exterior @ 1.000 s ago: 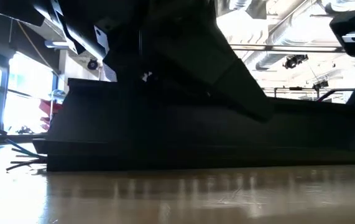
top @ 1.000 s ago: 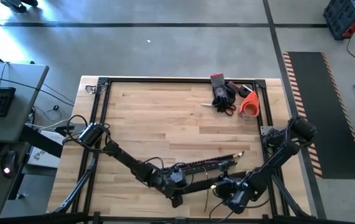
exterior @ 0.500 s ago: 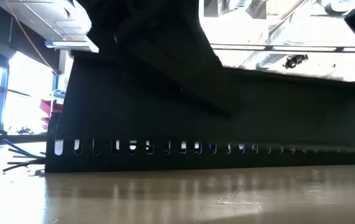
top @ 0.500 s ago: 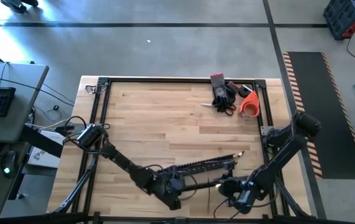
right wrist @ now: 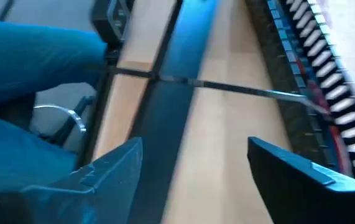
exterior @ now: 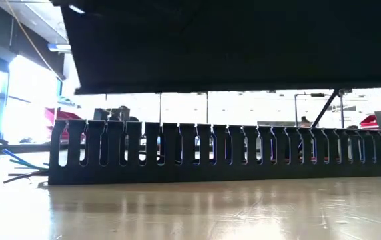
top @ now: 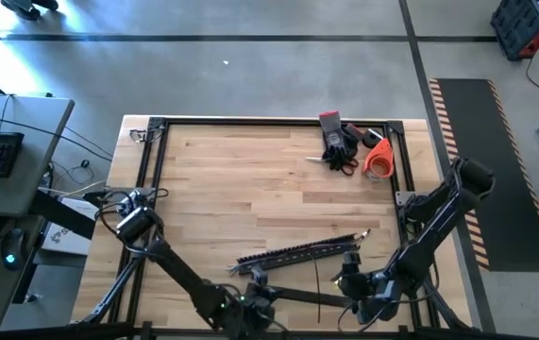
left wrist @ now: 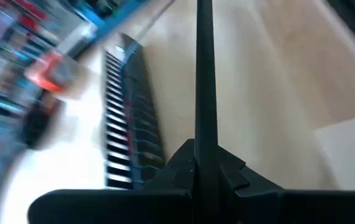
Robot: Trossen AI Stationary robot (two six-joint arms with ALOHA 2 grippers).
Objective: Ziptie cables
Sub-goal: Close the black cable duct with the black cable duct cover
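Observation:
The cables lie in a long black slotted bar [top: 302, 247] [exterior: 230, 153]. Their loose ends [exterior: 22, 170] stick out of one end of it onto the wood. Near the table's front edge my left gripper [top: 267, 298] [left wrist: 205, 155] is shut on a long thin black strip [top: 307, 298]. That strip runs toward the table's right, roughly alongside the bar [left wrist: 124, 112]. My right gripper [top: 347, 281] [right wrist: 196, 146] stands open just past the strip's far end and above the table, with nothing between its fingers. The bar [right wrist: 301, 43] lies on its far side. My left gripper pinches one end of the black strip [left wrist: 206, 134] between its two shut fingers [left wrist: 177, 167]. The strip runs straight out ahead of the fingers, along them, toward the table's right. Whether its far end rests on the table does not show.
A thin dark strand [top: 316, 288] [right wrist: 227, 87] lies across the table between the grippers, from the bar over the near frame rail [right wrist: 171, 112]. A black glove [top: 338, 142], scissors and an orange tape roll [top: 378, 157] sit at the far right corner.
My left gripper has shut on the strip, rolled about its own axis and risen a little. My right gripper has opened and risen. My left gripper has moved up to the low view's top edge, and the bar's slotted wall now shows whole.

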